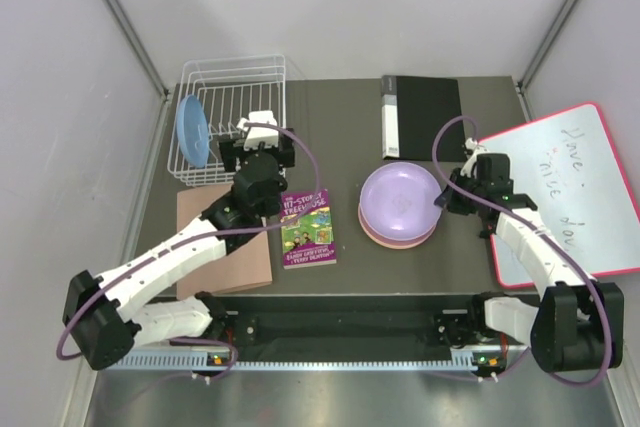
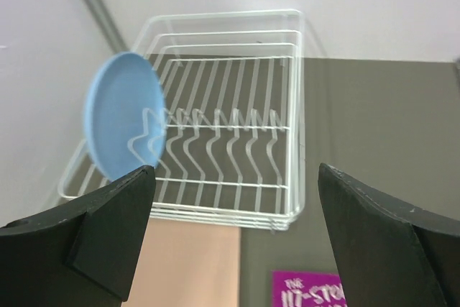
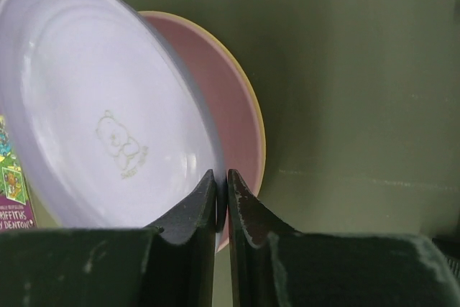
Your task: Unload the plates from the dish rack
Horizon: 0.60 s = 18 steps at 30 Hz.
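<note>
Left hand [image 2: 236, 170] hangs with its fingers spread as wide as they go and nothing between them, facing the dish rack [image 2: 237, 124] just ahead. The light blue plate [image 2: 123, 113], the only one left in the rack, stands on edge in the prongs ahead of this hand and off to its left. It leans slightly toward the rack's outer wall.

Right hand [image 3: 221, 174] is closed down to a sliver on the near rim of the purple plate [image 3: 108, 106]. That plate is held tilted in its fingers above the pink plate [image 3: 223, 106]. The yellow-orange plate [image 3: 260, 127] shows only as a thin edge beneath the pink one, both on the bench [image 3: 359, 70].

The plates look like thin moulded plastic, so they are probably light, stiff and unlikely to break. They are glossy too, and a shallow pinch could slip. The blue one's free upper rim is likely the best hold, one finger on each face. It should then lift straight up out of the wires, since a sideways pull could snag it on a prong.
</note>
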Tool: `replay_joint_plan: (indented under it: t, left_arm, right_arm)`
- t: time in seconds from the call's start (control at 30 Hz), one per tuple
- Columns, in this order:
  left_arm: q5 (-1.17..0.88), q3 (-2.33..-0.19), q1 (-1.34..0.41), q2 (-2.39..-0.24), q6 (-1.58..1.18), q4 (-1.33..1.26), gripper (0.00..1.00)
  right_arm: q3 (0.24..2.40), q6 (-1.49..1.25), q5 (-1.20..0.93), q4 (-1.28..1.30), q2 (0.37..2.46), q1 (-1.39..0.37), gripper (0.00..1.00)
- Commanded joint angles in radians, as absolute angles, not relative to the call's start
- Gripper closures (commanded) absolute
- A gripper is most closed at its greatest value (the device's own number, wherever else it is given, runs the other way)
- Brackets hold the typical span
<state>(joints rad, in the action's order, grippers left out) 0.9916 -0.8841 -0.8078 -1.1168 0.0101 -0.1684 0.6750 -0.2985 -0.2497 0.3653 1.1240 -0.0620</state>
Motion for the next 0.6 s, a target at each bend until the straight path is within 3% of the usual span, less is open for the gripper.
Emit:
replay_joint_plan:
  t: [0.0, 0.1, 0.27, 0.33, 0.43, 0.57]
  left_arm:
    - [1.036, -0.894, -0.726, -1.106, 0.094, -0.232, 0.01]
    - [1.0, -0.903, -0.64, -1.104, 0.065, -0.198, 0.01]
    - [0.925, -0.894, -0.476, -1.081, 0.008, -0.163, 0.01]
    - [0.891, -0.888, -0.433, -1.078, 0.002, -0.153, 0.01]
    - [0.848, -0.885, -0.355, -1.088, -0.052, -0.127, 0.01]
    - [0.812, -0.879, -0.252, -1.118, -0.083, -0.121, 0.01]
  right_arm:
    - [0.689, -0.291, -0.245, 0.347, 1.126, -0.057, 0.9]
    - [0.686, -0.293, -0.236, 0.345, 1.132, -0.057, 0.87]
    - [0.686, -0.293, -0.255, 0.342, 1.153, -0.055, 0.7]
    - [0.69, -0.293, -0.249, 0.345, 1.155, -0.057, 0.54]
    - [0.707, -0.291, -0.218, 0.373, 1.137, -0.057, 0.38]
    - [0.724, -0.299, -0.108, 0.394, 1.037, -0.06, 0.32]
